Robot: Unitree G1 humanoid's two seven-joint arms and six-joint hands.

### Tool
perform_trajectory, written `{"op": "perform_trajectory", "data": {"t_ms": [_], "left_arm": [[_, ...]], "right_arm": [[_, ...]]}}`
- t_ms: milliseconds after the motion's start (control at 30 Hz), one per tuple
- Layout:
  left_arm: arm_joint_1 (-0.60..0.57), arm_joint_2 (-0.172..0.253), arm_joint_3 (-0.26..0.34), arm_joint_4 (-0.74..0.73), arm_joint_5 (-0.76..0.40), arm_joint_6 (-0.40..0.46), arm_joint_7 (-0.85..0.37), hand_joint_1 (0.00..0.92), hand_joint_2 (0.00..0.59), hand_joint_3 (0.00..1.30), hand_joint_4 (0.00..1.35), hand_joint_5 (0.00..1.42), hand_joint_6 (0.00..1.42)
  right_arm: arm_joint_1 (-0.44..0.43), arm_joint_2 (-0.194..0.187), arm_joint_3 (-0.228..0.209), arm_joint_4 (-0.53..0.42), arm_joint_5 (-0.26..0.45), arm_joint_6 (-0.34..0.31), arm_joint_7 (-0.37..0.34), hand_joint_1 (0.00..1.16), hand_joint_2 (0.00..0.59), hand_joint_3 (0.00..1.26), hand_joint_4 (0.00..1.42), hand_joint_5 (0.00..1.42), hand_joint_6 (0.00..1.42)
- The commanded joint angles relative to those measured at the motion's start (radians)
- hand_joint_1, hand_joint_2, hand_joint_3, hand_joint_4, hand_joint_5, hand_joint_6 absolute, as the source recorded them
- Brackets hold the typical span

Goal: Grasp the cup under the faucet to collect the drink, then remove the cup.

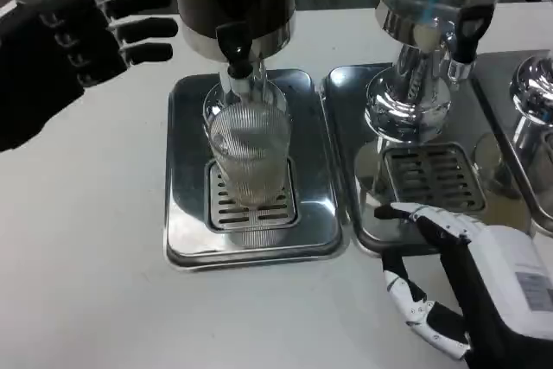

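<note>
Ribbed clear cup (pixel 249 157) (steel tray (pixel 186 213))

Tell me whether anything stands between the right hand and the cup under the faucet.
Nothing visible does. The cup stands on the grate of the left tray, under the faucet. The right hand lies low to its right, by the second tray's front corner; only low tray rims lie between.

A second dispenser (pixel 423 32) with clear vessel and chrome base is seen beyond the right robot hand (pixel 484 287). Its steel drip tray (pixel 346 162), with slotted grate (pixel 436 177), lies just ahead of that hand on the white worktop (pixel 86 257).
</note>
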Motion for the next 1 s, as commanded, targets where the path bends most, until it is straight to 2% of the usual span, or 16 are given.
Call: {"op": "perform_trajectory", "data": {"t_ms": [33,467,1000], "left_arm": [[-0.052,-0.01,0.01,0.037,0.024,0.037,-0.023,0.0,0.096,0.22,0.13,0.19,0.19],[-0.175,-0.079,-0.021,0.15,0.118,0.058,-0.051,0.0,0.104,0.2,0.1,0.17,0.17],[-0.244,-0.148,-0.013,0.207,0.191,-0.017,0.007,0.0,0.107,0.2,0.06,0.12,0.12]], "right_arm": [[0.0,0.012,0.003,0.011,0.005,0.008,-0.01,0.47,0.474,0.36,0.29,0.29,0.23],[0.006,0.035,0.0,0.02,0.009,0.011,-0.02,0.47,0.474,0.36,0.29,0.29,0.23],[0.022,0.059,0.007,0.023,0.007,0.021,-0.036,0.47,0.472,0.36,0.29,0.29,0.22]]}}
